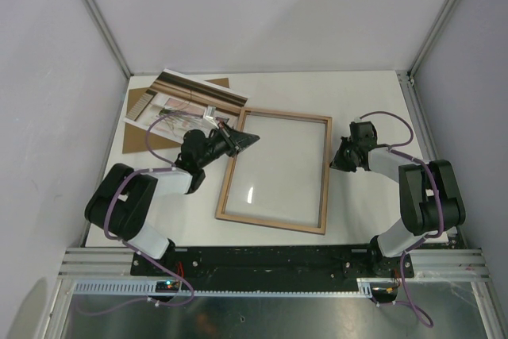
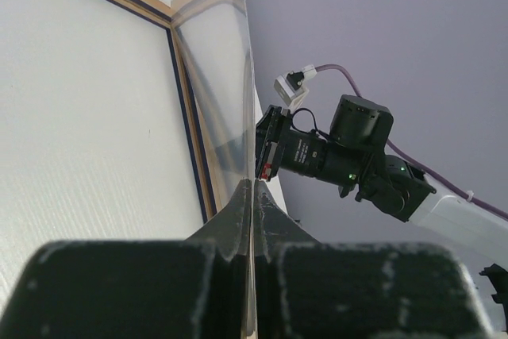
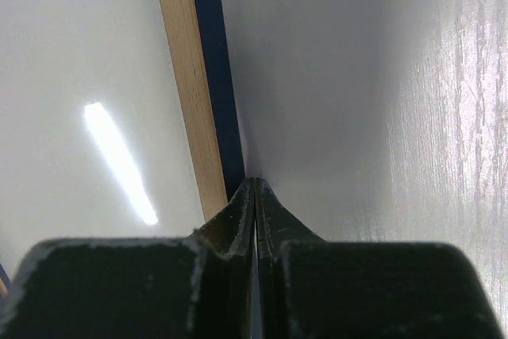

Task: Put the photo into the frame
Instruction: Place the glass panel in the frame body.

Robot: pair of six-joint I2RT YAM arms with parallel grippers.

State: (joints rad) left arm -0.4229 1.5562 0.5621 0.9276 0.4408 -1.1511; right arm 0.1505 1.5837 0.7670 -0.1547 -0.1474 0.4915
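The frame [image 1: 325,174] lies flat mid-table with its light wood back up; its wood and navy edge shows in both wrist views [image 2: 193,129] [image 3: 190,93]. A clear pane [image 1: 278,166] spans it and catches a glare. My left gripper [image 1: 252,140] [image 2: 254,182] is shut on the pane's thin edge [image 2: 238,77] at the frame's far-left corner. My right gripper [image 1: 334,160] [image 3: 255,181] is shut at the frame's right rail, with nothing between its pads. The photo [image 1: 171,105] lies at the back left, apart from both grippers.
A brown backing board [image 1: 139,134] lies under the photo at the back left. Grey walls with metal posts [image 1: 95,13] close in the white table [image 1: 357,89] on three sides. The arm bases sit on a rail [image 1: 270,260] at the near edge.
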